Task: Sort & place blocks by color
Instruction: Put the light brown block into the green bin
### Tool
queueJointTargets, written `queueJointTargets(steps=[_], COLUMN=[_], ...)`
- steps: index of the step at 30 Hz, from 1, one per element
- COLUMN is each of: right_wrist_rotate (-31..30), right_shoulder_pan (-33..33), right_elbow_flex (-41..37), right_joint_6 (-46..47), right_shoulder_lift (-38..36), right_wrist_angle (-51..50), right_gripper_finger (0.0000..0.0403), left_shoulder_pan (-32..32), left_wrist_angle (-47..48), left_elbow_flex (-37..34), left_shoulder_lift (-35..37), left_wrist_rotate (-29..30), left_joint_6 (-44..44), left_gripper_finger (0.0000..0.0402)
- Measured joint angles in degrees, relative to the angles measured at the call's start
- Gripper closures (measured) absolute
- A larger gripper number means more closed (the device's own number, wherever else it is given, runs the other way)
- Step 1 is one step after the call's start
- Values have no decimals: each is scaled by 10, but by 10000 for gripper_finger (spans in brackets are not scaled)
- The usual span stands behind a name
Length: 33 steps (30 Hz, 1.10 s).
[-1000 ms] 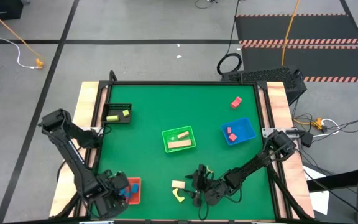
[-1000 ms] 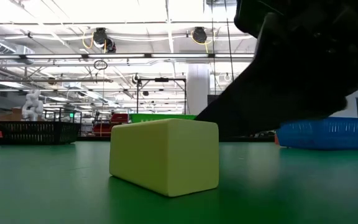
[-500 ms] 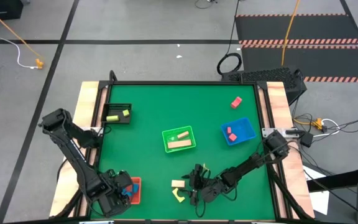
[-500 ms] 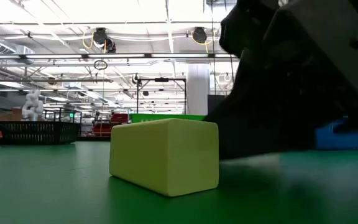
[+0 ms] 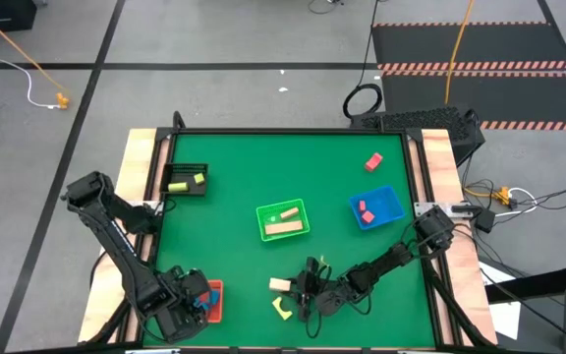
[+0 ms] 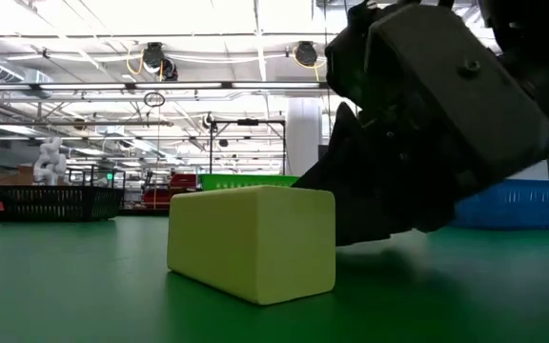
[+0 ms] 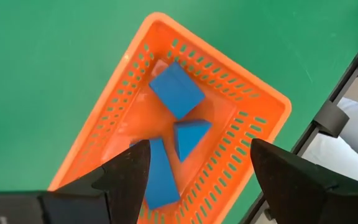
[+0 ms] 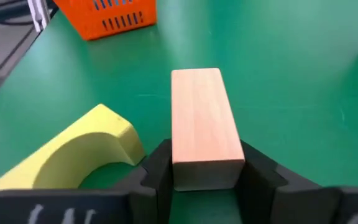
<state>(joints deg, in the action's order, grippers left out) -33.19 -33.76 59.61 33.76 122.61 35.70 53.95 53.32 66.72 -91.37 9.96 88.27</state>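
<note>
- Right gripper low at the near edge of the table, both fingers pressed against the sides of a cream wooden bar; we read this as a closed grip on the bar, which rests on the green surface.
- Yellow-green arch lies just beside that bar, apart from it, near one finger.
- Left gripper hangs over the orange basket, jaws wide apart and empty. Three blue blocks lie inside the basket.
- Elsewhere: green tray mid-table holds a cream bar and a small green piece; blue tray holds red pieces; a loose red block sits toward the far right; black tray at left holds yellow-green pieces.
- Risks, our judgement: the hold sits at one end of the bar, so on lifting the long free end could sag or pivot out of the fingers.
- A sideways drift during the lift could knock the arch and shift it.
- Which tray takes cream wood is uncertain; a wrong drop is possible.
</note>
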Motion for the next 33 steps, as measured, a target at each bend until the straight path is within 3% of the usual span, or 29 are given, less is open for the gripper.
queueJointTargets(steps=[7, 15, 21, 33], right_wrist_rotate=[14, 0, -75, -88], right_shoulder_pan=[0, 25, 67, 178], right_elbow_flex=[0, 0, 0, 0], right_joint_6=[8, -119, -189, -112], right_shoulder_lift=[-41, -132, -187, -209], right_wrist_angle=[-3, -8, -73, -196], right_gripper_finger=[291, 291, 291, 291], left_shoulder_pan=[0, -10, -30, -82], left_wrist_angle=[0, 0, 0, -5], left_elbow_flex=[0, 0, 0, 0], left_shoulder_lift=[0, 0, 0, 0], left_wrist_rotate=[30, 97, 142, 222], left_joint_6=[-16, -32, -71, -121], left_gripper_finger=[124, 128, 128, 126])
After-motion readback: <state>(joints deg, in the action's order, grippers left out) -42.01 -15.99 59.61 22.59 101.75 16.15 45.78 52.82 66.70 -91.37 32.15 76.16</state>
